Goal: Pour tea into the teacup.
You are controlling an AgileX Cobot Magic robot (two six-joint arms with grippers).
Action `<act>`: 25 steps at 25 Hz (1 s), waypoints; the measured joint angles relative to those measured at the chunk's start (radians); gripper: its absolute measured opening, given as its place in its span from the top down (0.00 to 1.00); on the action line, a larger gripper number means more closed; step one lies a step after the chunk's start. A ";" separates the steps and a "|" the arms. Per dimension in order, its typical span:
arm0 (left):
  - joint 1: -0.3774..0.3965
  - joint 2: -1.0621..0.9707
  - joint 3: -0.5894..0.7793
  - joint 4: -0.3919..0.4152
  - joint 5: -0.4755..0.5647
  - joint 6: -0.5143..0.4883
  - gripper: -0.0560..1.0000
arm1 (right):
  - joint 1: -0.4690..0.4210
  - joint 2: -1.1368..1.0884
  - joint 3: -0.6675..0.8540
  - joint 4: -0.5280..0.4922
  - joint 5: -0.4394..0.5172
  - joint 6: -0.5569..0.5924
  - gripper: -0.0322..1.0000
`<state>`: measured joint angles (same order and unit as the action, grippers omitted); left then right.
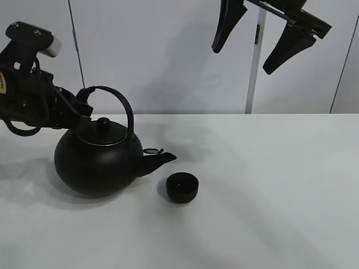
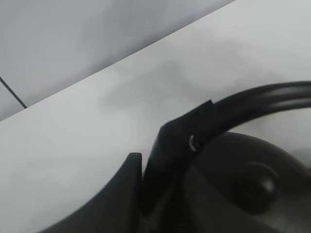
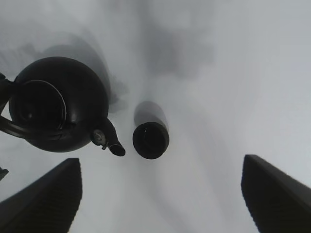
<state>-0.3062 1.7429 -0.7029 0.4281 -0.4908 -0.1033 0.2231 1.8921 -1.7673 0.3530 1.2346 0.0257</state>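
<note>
Sitting low in the middle of the high view, the teacup [image 1: 182,186] rests on the white table [image 1: 280,196], just right of the kettle [image 1: 95,165] spout. At the upper right, the right gripper [image 1: 242,60] hangs with its fingers spread. At the left, the left gripper [image 1: 84,109] pinches the kettle handle [image 1: 120,103].

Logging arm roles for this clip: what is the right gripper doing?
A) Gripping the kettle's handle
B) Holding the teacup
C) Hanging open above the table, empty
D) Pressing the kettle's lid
C: the right gripper hangs high over the table with its fingers spread and nothing between them, well clear of the teacup and the kettle.
</note>
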 joint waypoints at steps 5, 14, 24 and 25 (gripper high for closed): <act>-0.003 0.000 -0.023 -0.015 0.021 0.003 0.82 | 0.000 0.000 0.000 0.000 0.000 0.000 0.38; -0.028 0.000 -0.028 -0.020 0.058 0.050 0.82 | 0.000 0.000 0.000 0.000 0.000 0.000 0.38; -0.028 0.000 -0.028 -0.021 0.083 0.053 0.82 | 0.000 0.000 0.000 0.000 0.000 -0.001 0.38; -0.028 0.000 -0.028 -0.021 0.085 0.053 0.82 | 0.000 0.000 0.000 0.000 0.000 -0.001 0.38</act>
<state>-0.3347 1.7429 -0.7305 0.4073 -0.4057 -0.0499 0.2231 1.8921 -1.7673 0.3530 1.2346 0.0247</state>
